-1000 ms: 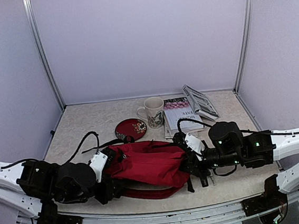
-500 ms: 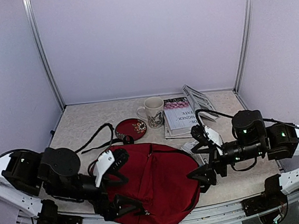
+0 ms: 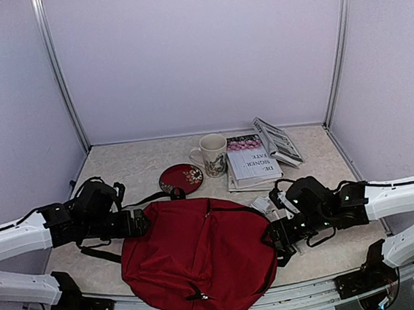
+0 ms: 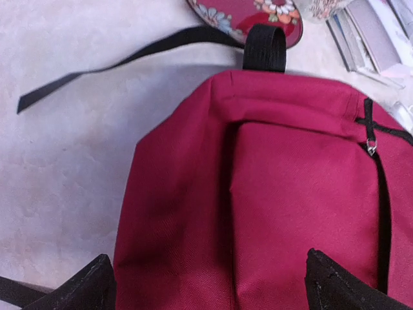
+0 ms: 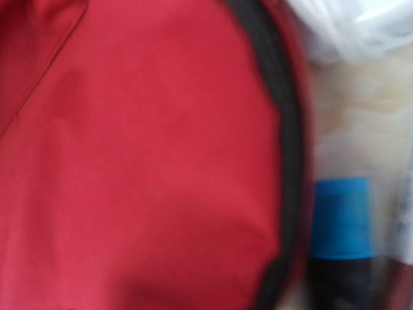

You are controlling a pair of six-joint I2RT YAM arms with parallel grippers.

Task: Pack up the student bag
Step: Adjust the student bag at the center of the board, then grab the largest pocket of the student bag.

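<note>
The student bag [image 3: 202, 254] lies flat on the table, dark red, its black carry loop [image 4: 264, 48] pointing toward the back. My left gripper [image 3: 140, 224] hovers at the bag's upper left edge. In the left wrist view the gripper [image 4: 216, 290] is open: the two black fingertips [image 4: 97, 287] stand far apart over bare red fabric [image 4: 284, 194], holding nothing. My right gripper [image 3: 277, 237] sits low at the bag's right edge. The right wrist view is blurred: red cloth [image 5: 142, 161] and the black zip edge [image 5: 284, 129] fill it, no fingers showing between, so the jaws stand open.
Behind the bag stand a round red floral dish [image 3: 181, 178], a mug [image 3: 211, 154], a book [image 3: 250, 162] and a folded paper [image 3: 277, 141]. White plastic [image 3: 260, 207] and a blue-capped dark item [image 5: 342, 216] lie by the bag's right edge. A loose black strap [image 4: 116, 64] trails left.
Both grippers let go of the bag and opened; it dropped from a bunched heap and now lies spread flat. The left arm drew back to the left, the right sank to the bag's edge.
</note>
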